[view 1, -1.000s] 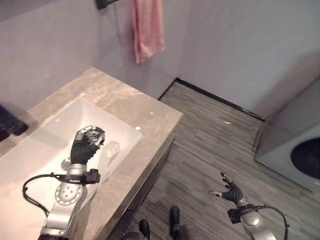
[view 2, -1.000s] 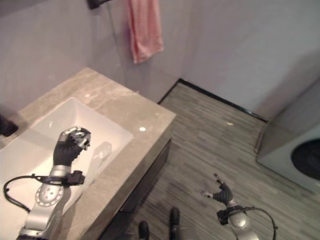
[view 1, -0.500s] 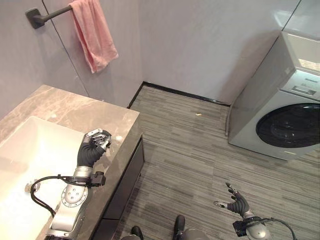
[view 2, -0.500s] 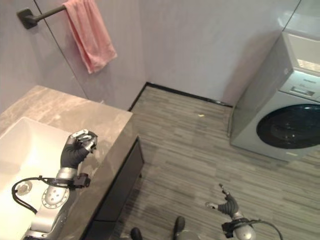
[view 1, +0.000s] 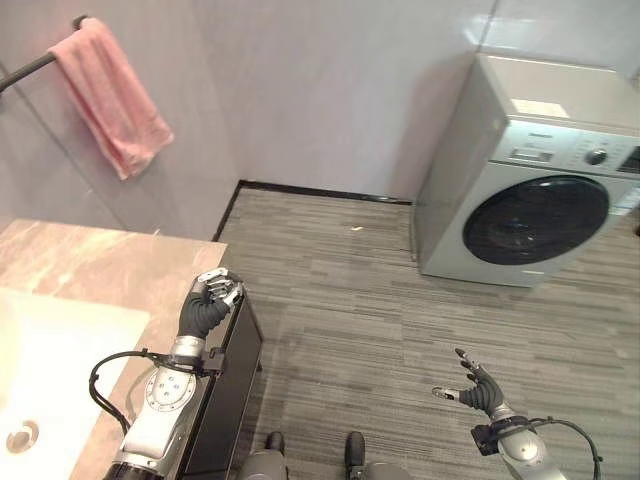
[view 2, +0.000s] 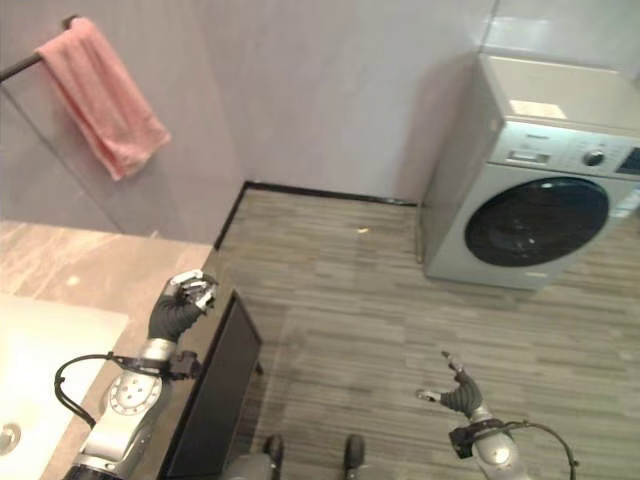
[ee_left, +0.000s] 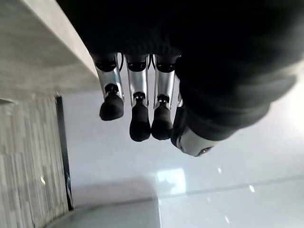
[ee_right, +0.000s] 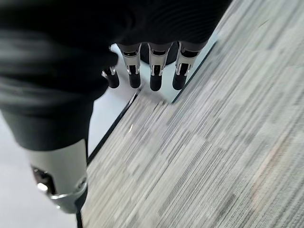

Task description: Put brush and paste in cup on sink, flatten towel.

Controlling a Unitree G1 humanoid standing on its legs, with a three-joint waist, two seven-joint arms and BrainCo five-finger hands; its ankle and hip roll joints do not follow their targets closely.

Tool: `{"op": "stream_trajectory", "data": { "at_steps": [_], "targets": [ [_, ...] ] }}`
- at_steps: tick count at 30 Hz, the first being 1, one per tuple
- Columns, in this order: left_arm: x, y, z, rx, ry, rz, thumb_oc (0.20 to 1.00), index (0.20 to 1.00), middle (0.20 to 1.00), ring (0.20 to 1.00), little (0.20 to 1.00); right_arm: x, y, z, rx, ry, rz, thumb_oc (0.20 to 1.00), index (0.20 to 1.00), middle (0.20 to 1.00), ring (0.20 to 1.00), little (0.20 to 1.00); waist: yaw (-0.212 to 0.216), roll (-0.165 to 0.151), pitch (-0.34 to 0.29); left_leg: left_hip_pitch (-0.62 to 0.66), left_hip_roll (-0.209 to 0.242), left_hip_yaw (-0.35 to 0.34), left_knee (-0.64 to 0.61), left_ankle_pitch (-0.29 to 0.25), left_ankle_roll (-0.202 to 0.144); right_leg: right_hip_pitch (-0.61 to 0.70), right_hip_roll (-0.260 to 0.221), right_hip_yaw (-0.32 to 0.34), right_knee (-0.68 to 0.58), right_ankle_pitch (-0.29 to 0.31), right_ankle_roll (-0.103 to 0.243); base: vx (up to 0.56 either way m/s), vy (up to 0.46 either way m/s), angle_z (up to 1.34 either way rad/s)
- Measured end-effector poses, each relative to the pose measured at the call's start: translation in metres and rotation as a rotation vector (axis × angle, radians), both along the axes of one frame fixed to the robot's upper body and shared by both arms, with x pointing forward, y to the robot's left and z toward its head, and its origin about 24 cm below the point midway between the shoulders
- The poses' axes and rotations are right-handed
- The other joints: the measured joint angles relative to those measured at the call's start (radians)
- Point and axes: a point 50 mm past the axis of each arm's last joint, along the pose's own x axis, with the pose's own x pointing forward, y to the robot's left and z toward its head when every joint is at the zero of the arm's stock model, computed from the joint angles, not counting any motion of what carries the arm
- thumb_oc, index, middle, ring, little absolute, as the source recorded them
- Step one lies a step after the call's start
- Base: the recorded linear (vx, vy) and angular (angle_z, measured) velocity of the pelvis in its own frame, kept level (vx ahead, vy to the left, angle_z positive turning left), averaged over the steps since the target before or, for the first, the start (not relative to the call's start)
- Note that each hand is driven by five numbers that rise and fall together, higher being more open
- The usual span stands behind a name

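- The pink towel (view 1: 110,95) is hanging bunched over a dark rail (view 1: 25,72) on the wall, well beyond the marble tabletop (view 1: 95,270) and high above it.
- The left hand (view 1: 208,302) is hovering over the tabletop's outer corner, nearest the floor, with its fingers (ee_left: 137,111) curling into a loose fist and nothing showing inside them.
- The towel is sitting well apart from those fingers, farther along the wall from the tabletop; no part of the hand is touching it.
- The white sink (view 1: 45,370) is lying sunk in the tabletop, on the side away from the left hand's corner.
- The right hand (view 1: 482,388) is hanging low over the grey plank floor (view 1: 350,300), far from the tabletop, its fingers (ee_right: 156,71) spreading apart and relaxed, holding nothing.
- A washing machine (view 1: 530,190) is standing against the wall across the floor from the tabletop.
- The brush, paste and cup are not something I am able to make out around the tabletop.
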Motion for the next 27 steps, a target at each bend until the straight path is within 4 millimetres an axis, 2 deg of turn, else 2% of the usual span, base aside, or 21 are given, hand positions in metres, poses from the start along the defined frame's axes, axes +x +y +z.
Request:
{"op": "stream_trajectory", "data": {
  "at_steps": [4, 6, 7, 8, 9, 10, 13, 15, 17, 19, 20, 24, 27],
  "targets": [
    [-0.005, 0.001, -0.004, 0.003, 0.02, -0.006, 0.2, 0.2, 0.2, 0.2, 0.2, -0.003, 0.002, -0.003, 0.012, 0.008, -0.01, 1.0, 1.0, 1.0, 1.0, 1.0, -0.021, -0.025, -0.008, 0.065, -0.026, 0.057, -0.092, 0.062, 0.018, -0.006, -0.036, 0.017, -0.014, 0.01, 0.02, 0.05, 0.105, -0.31],
    [-0.009, 0.001, -0.008, 0.006, 0.038, -0.007, 0.2, 0.2, 0.2, 0.2, 0.2, 0.001, 0.006, -0.002, 0.021, -0.003, -0.003, 1.0, 1.0, 1.0, 1.0, 1.0, -0.003, -0.022, -0.01, 0.098, -0.027, 0.104, -0.126, 0.064, 0.021, -0.001, -0.038, 0.055, -0.031, 0.012, 0.026, 0.03, 0.069, -0.57],
    [-0.01, 0.002, -0.009, 0.006, 0.043, -0.008, 0.2, 0.2, 0.2, 0.2, 0.2, 0.002, 0.008, -0.002, 0.025, -0.006, -0.002, 1.0, 1.0, 1.0, 1.0, 1.0, 0.0, -0.02, -0.015, 0.102, -0.031, 0.121, -0.131, 0.068, 0.026, 0.002, -0.04, 0.057, -0.04, 0.025, 0.04, 0.03, 0.06, -0.46],
    [-0.01, 0.001, -0.009, 0.002, 0.044, -0.009, 0.2, 0.2, 0.2, 0.2, 0.2, 0.005, 0.011, -0.002, 0.031, -0.012, 0.005, 1.0, 1.0, 1.0, 1.0, 1.0, 0.004, -0.022, -0.015, 0.113, -0.033, 0.144, -0.142, 0.075, 0.034, 0.001, -0.047, 0.058, -0.048, 0.053, 0.043, 0.03, 0.022, -0.59],
    [-0.013, 0.001, -0.011, 0.001, 0.054, -0.01, 0.2, 0.2, 0.2, 0.2, 0.2, 0.01, 0.015, -0.001, 0.033, -0.018, 0.027, 1.0, 1.0, 1.0, 1.0, 1.0, 0.017, -0.017, -0.015, 0.132, -0.031, 0.174, -0.16, 0.077, 0.034, 0.004, -0.05, 0.06, -0.049, 0.056, 0.047, 0.05, 0.012, -0.59],
    [-0.013, 0.001, -0.012, 0.001, 0.058, -0.017, 0.2, 0.2, 0.2, 0.2, 0.2, 0.011, 0.017, -0.001, 0.033, -0.021, 0.034, 1.0, 1.0, 1.0, 1.0, 1.0, 0.017, -0.013, -0.016, 0.136, -0.032, 0.177, -0.159, 0.074, 0.037, 0.015, -0.052, 0.059, -0.062, 0.063, 0.054, 0.06, 0.008, -0.34],
    [-0.012, -0.007, -0.019, -0.001, 0.089, -0.053, 0.2, 0.2, 0.2, 0.2, 0.2, 0.006, 0.019, -0.008, 0.022, 0.014, 0.047, 1.0, 1.0, 1.0, 1.0, 1.0, 0.015, -0.006, -0.016, 0.184, -0.026, 0.173, -0.192, 0.075, 0.034, 0.054, -0.038, 0.055, -0.077, 0.066, 0.044, 0.06, -0.013, -0.02],
    [-0.014, -0.007, -0.024, 0.002, 0.112, -0.054, 0.413, 0.413, 0.413, 0.413, 0.413, 0.006, 0.019, -0.008, 0.021, 0.016, 0.047, 1.0, 1.0, 1.0, 1.0, 1.0, 0.015, -0.004, -0.018, 0.194, -0.018, 0.173, -0.192, 0.07, 0.027, 0.066, -0.031, 0.054, -0.08, 0.058, 0.045, 0.04, -0.034, 0.0],
    [-0.016, -0.007, -0.041, 0.018, 0.189, -0.054, 0.583, 0.583, 0.583, 0.583, 0.583, 0.003, 0.016, -0.012, 0.014, 0.039, 0.034, 1.0, 1.0, 1.0, 1.0, 1.0, 0.015, -0.003, -0.022, 0.207, -0.009, 0.167, -0.193, 0.065, 0.019, 0.08, -0.021, 0.05, -0.085, 0.05, 0.038, 0.03, -0.05, 0.05],
    [-0.02, -0.008, -0.06, 0.058, 0.278, -0.061, 0.89, 0.89, 0.89, 0.89, 0.89, 0.0, 0.015, -0.015, 0.013, 0.052, 0.03, 1.0, 1.0, 1.0, 1.0, 1.0, 0.015, -0.001, -0.023, 0.208, -0.002, 0.161, -0.193, 0.064, 0.016, 0.084, -0.016, 0.042, -0.085, 0.046, 0.035, 0.04, -0.055, 0.09],
    [-0.024, -0.008, -0.07, 0.075, 0.327, -0.066, 1.0, 1.0, 1.0, 1.0, 1.0, -0.002, 0.014, -0.016, 0.012, 0.061, 0.026, 1.0, 1.0, 1.0, 1.0, 1.0, 0.01, -0.001, -0.024, 0.205, 0.001, 0.15, -0.193, 0.065, 0.012, 0.086, -0.015, 0.027, -0.085, 0.041, 0.032, 0.03, -0.055, 0.21],
    [-0.039, -0.009, -0.1, 0.14, 0.471, -0.069, 1.0, 1.0, 1.0, 1.0, 1.0, -0.01, 0.01, -0.024, 0.005, 0.11, 0.002, 1.0, 1.0, 1.0, 1.0, 1.0, 0.002, -0.001, -0.028, 0.189, 0.014, 0.126, -0.193, 0.07, 0.002, 0.085, -0.004, 0.002, -0.085, 0.031, 0.024, 0.01, -0.044, 0.17],
    [-0.047, -0.006, -0.114, 0.16, 0.536, -0.051, 1.0, 1.0, 1.0, 1.0, 1.0, -0.016, 0.011, -0.028, 0.01, 0.131, -0.007, 1.0, 1.0, 1.0, 1.0, 1.0, -0.005, -0.004, -0.037, 0.182, 0.021, 0.114, -0.193, 0.074, -0.004, 0.083, 0.003, -0.004, -0.085, 0.027, 0.019, -0.01, -0.016, 0.11]
  ]
}}
